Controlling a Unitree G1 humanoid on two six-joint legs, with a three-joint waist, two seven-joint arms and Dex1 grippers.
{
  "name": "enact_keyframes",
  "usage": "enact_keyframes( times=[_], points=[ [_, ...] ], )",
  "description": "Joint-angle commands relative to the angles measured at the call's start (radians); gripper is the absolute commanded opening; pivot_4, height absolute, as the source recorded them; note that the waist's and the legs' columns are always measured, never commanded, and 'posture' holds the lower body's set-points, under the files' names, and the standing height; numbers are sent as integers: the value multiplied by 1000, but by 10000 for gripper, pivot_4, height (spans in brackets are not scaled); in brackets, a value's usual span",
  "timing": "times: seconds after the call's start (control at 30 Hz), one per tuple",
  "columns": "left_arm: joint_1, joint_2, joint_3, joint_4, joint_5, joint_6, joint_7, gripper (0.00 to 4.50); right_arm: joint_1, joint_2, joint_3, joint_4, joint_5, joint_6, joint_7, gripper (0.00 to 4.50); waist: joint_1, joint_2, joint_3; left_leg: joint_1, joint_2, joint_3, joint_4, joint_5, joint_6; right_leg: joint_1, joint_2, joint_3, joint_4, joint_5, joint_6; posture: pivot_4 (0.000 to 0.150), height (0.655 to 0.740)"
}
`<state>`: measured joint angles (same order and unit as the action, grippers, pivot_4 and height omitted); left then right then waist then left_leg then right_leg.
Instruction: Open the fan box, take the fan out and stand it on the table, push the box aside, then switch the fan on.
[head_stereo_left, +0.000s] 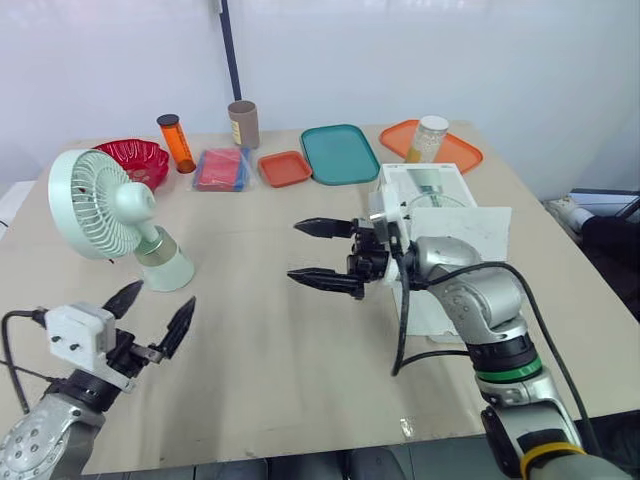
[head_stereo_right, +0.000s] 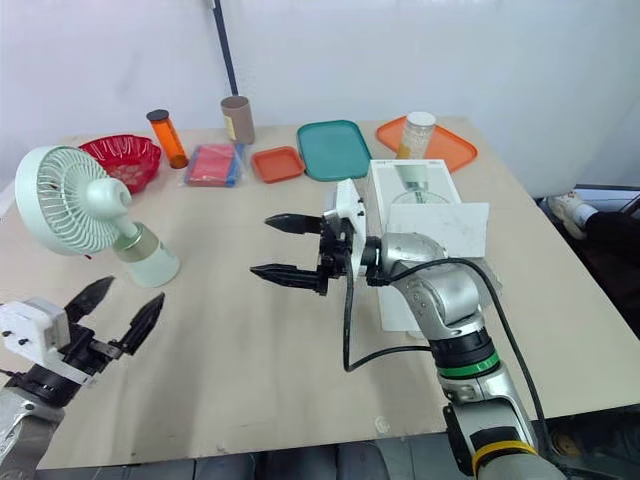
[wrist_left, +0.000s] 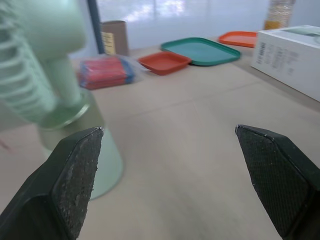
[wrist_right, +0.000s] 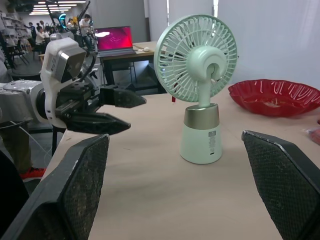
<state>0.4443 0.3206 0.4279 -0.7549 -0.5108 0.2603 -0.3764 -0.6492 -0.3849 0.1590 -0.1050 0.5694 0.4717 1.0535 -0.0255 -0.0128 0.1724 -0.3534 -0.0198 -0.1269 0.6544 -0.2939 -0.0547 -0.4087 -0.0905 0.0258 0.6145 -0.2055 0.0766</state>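
- Left gripper (head_stereo_left: 162, 293) spread wide, empty, near the base of the fan (head_stereo_left: 100, 205).
- Right gripper (head_stereo_left: 294, 250) also spread, empty, beside the box (head_stereo_left: 425, 185).
- That fan stands upright on the table (head_stereo_left: 280, 340).

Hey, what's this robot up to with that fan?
The robot is reaching for a fan. It stands upright on the table, out of its box, which lies off to the right. Both pincers are open and empty: the left pincer hovers near the fan's base, the right pincer points at the fan from mid-table. Switching it on likely comes next.
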Motion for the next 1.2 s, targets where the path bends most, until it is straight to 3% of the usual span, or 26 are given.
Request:
enact_keyframes(
  times=[0.03, 0.27, 0.57, 1.0, 1.13, 1.2],
  points=[
    [-3, -29, 99, -38, -12, -21, 93, 45000, -51, 24, -5, 39, -20, -51, 21, 43704, 0, 0, 0, 0, 0, 0, 0, 0, 0, 0, 0, 0, 0, 0, 0, 1500, 7384],
    [-149, -19, 178, 48, -23, 6, 214, 45000, -65, 45, 5, 63, -44, -75, 47, 43704, 1, 0, 0, 0, 0, -1, 0, 1, -1, 1, 0, 0, 0, 1, 0, 1500, 7384],
    [-286, 25, 86, 168, -13, 46, 189, 45000, -61, 39, -4, 53, -60, -79, 37, 43704, 1, 0, 0, 0, 0, -1, 0, 1, -1, 0, 0, 0, 0, 1, -1, 1500, 7384],
    [-456, 11, 47, 275, 24, 41, 255, 45000, -29, 23, -8, 8, -61, -76, 6, 43704, 1, 0, 0, 0, 0, -1, 0, 1, -2, 0, 0, 0, 0, 1, -1, 1500, 7384],
    [-469, 7, 50, 274, 21, 44, 265, 36141, -23, 17, -7, 3, -66, -76, 0, 45000, 1, 0, 0, 0, 0, -1, 0, 1, -3, 0, 0, 0, 0, 1, 0, 1500, 7384],
    [-466, 11, 46, 272, 24, 47, 264, 29078, -22, 15, -7, 4, -68, -77, -2, 45000, 1, -1, 0, 0, 0, -1, 0, 1, -3, 0, 0, 0, 0, 1, 0, 1500, 7384]
  ],
)
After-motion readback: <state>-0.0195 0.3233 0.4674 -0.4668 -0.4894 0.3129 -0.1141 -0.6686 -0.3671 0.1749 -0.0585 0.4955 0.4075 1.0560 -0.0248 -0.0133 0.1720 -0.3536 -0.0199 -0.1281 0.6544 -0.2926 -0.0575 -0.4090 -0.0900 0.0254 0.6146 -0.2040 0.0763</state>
